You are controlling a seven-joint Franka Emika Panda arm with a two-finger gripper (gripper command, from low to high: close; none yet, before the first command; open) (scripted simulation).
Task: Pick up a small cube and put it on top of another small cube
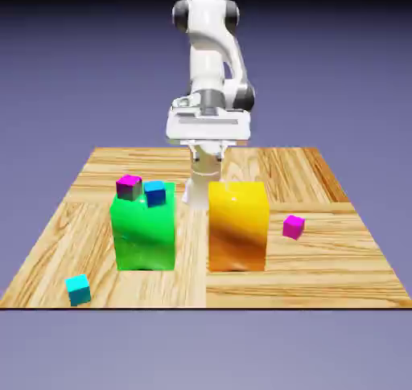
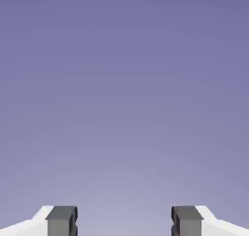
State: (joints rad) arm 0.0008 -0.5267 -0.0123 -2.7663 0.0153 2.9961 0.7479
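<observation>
Hand (image 1: 208, 156) open, cyan cube (image 1: 78, 289) well apart, exterior view's left

Open gripper (image 2: 124, 221) against plain blue-violet backdrop (image 2: 124, 94)

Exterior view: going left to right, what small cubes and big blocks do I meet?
Cyan cube → green block, with a small magenta cube and a small blue cube at its top, in that order → yellow-orange block → second magenta cube.

Exterior faces robot from above; hand sees backdrop.
</observation>
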